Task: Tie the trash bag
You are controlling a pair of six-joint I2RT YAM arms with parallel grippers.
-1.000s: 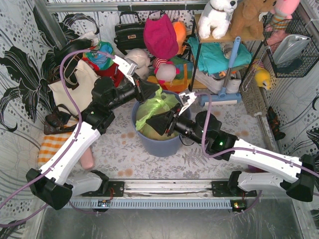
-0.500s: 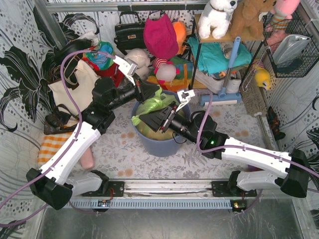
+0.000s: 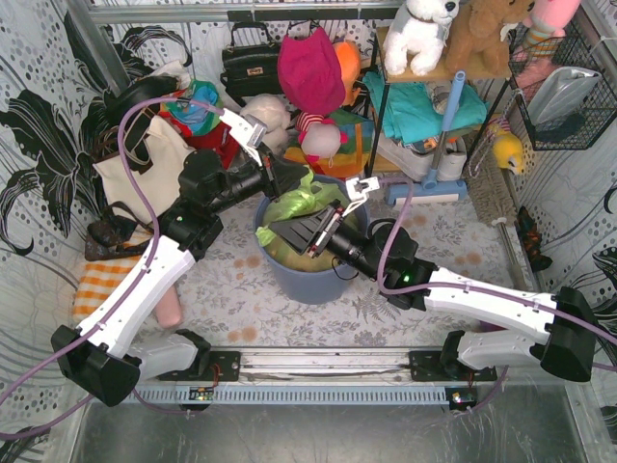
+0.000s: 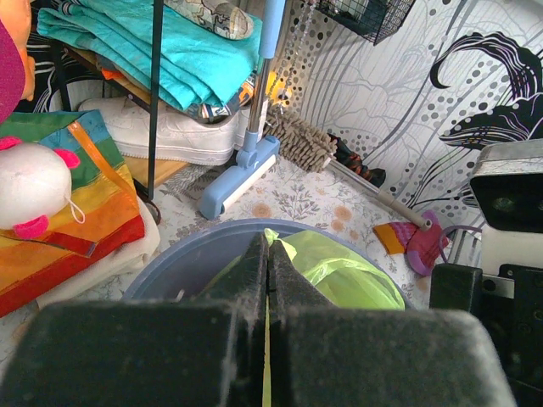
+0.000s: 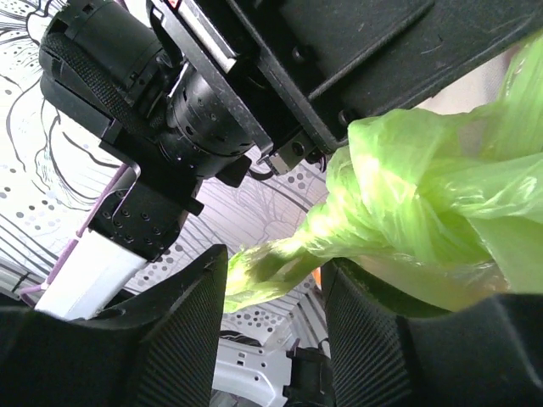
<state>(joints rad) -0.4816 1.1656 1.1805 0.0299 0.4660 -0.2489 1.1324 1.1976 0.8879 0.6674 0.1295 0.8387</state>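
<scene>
The trash bag [image 3: 295,204], thin light-green plastic, sits in a round blue-grey bin [image 3: 310,282] mid-table. My left gripper [image 3: 301,179] is over the bin's far rim. In the left wrist view it [image 4: 267,243] is shut on a thin edge of the trash bag [image 4: 348,273], with green film showing between the fingers. My right gripper [image 3: 277,231] reaches over the bin from the right. In the right wrist view it [image 5: 271,292] is open, and a twisted strand of the trash bag [image 5: 284,253] passes between its fingers [image 5: 178,339] without being pinched.
A cream tote bag [image 3: 145,166] and an orange checked cloth [image 3: 99,281] lie left of the bin. Plush toys [image 3: 310,72], a black handbag [image 3: 250,64], a shelf with folded cloth [image 3: 421,106] and a blue mop [image 3: 432,180] crowd the back. A wire basket [image 3: 565,101] hangs right.
My right gripper has moved left across the bin top and opened wider around the bag's twisted strand. The left gripper has kept its hold in place.
</scene>
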